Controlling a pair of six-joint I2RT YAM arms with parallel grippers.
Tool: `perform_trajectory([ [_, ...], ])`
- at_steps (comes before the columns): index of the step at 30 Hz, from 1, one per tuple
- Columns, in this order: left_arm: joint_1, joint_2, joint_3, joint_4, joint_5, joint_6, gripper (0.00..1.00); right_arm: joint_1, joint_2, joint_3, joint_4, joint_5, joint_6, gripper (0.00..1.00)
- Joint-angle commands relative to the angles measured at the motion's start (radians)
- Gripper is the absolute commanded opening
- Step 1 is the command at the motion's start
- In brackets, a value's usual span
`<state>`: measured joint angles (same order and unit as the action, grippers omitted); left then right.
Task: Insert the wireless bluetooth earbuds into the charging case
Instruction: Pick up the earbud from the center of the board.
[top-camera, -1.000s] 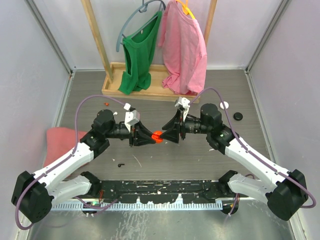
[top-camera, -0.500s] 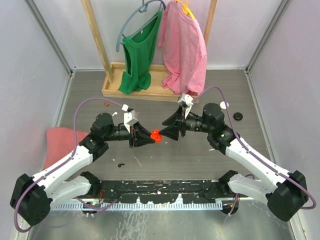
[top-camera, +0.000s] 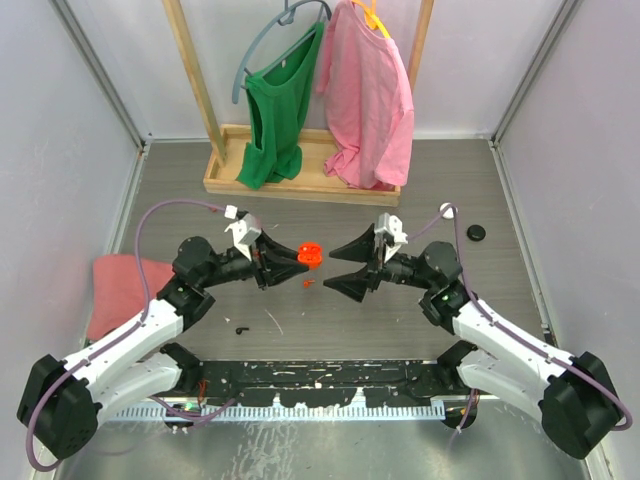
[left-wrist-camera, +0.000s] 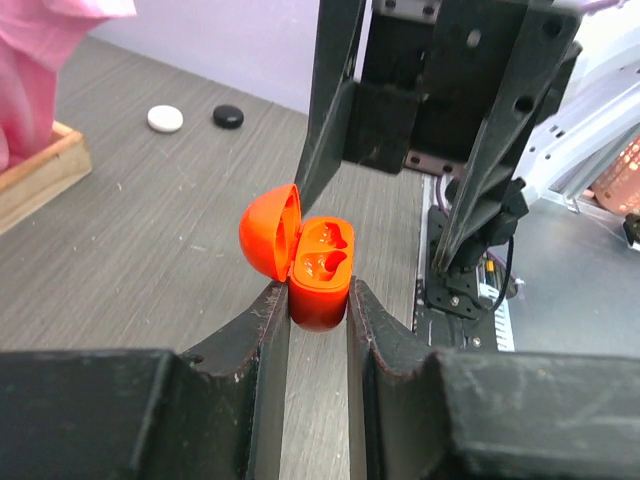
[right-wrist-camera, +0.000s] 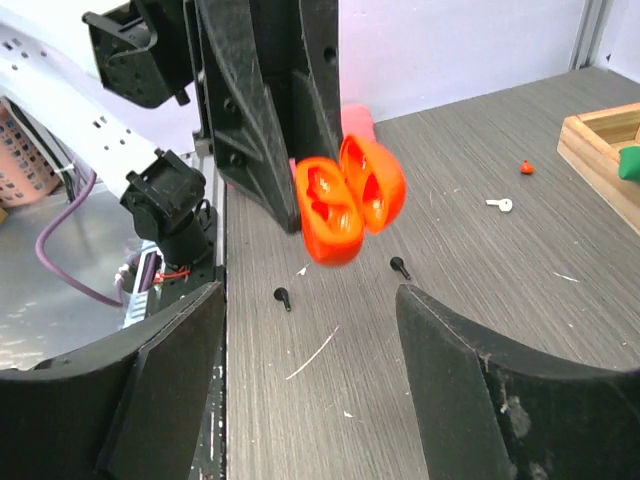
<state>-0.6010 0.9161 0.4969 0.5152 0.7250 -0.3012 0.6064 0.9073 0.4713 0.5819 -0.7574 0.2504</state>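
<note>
Right gripper (top-camera: 327, 271) opened wider, jaws spread, empty. Left gripper (left-wrist-camera: 318, 300) pinches open case (left-wrist-camera: 322, 272), wells empty. Earbuds (right-wrist-camera: 283, 297) lie on table (right-wrist-camera: 450, 260); none inserted yet.

A wooden rack base (top-camera: 222, 170) stands at the far side of the grey surface (top-camera: 340, 325). A green top (top-camera: 275, 115) hangs above it, with a pink shirt (top-camera: 368, 100) to its right. Right of the base and nearer lie a white puck (top-camera: 447, 211) and a black puck (top-camera: 477, 232), slightly apart. Well left of the base and nearer lies a pink cloth (top-camera: 112, 290).
</note>
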Motion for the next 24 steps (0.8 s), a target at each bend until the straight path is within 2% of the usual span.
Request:
perform_trajectory([
  [1, -0.002, -0.006, -0.002, 0.204, 0.008, -0.06, 0.0, -0.004, -0.012, -0.096, 0.404, -0.016, 0.058, 0.75],
  [5, -0.008, 0.011, -0.002, 0.28, 0.036, -0.099, 0.0, -0.003, 0.001, -0.12, 0.477, 0.012, 0.064, 0.74],
  [11, -0.059, 0.049, 0.033, 0.287, 0.062, -0.086, 0.0, -0.002, 0.048, -0.098, 0.539, -0.009, 0.106, 0.69],
  [15, -0.081, 0.071, 0.049, 0.287, 0.054, -0.069, 0.0, -0.002, 0.081, -0.081, 0.568, -0.013, 0.15, 0.57],
  [24, -0.103, 0.089, 0.061, 0.316, 0.034, -0.06, 0.0, -0.002, 0.117, -0.075, 0.619, -0.034, 0.208, 0.53],
])
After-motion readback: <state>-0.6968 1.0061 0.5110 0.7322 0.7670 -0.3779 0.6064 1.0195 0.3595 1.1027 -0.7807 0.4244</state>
